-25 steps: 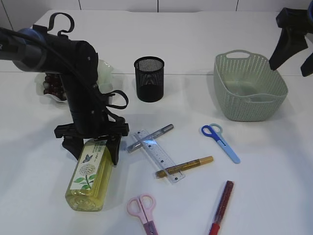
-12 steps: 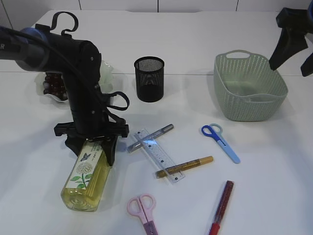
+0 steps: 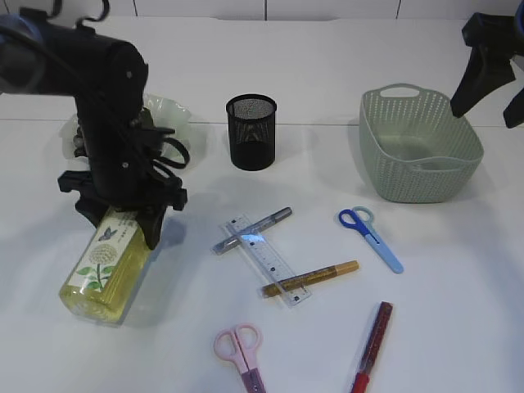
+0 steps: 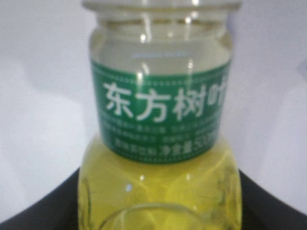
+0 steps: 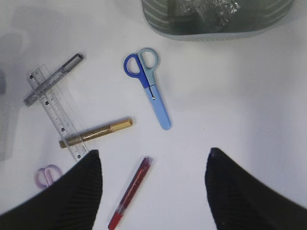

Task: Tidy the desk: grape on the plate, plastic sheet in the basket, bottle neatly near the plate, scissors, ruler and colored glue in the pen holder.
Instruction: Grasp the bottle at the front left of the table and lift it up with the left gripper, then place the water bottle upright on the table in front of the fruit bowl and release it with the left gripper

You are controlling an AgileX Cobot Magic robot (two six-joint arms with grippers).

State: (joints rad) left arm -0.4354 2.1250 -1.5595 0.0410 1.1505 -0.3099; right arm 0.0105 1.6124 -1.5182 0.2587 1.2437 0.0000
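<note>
My left gripper (image 3: 119,221) is shut on the top end of the yellow bottle (image 3: 102,266), which is held slanted just over the table in front of the plate (image 3: 168,110); black fingers flank the bottle (image 4: 158,143). My arm hides the grape. Raised at the far right, my right gripper (image 5: 153,153) is open and empty. The ruler (image 3: 266,260) lies mid-table on top of a silver glue pen (image 3: 252,230) and a gold one (image 3: 309,278). A red glue pen (image 5: 130,191), blue scissors (image 5: 149,88) and pink scissors (image 3: 239,348) lie loose. The crumpled plastic sheet (image 5: 206,9) is inside the basket (image 3: 385,155).
The black mesh pen holder (image 3: 250,131) stands upright behind the ruler, between plate and basket. The table's back edge runs just behind the plate and basket.
My left gripper closed on the bottle and lifted it to the left, toward the plate. The right arm has not moved.
</note>
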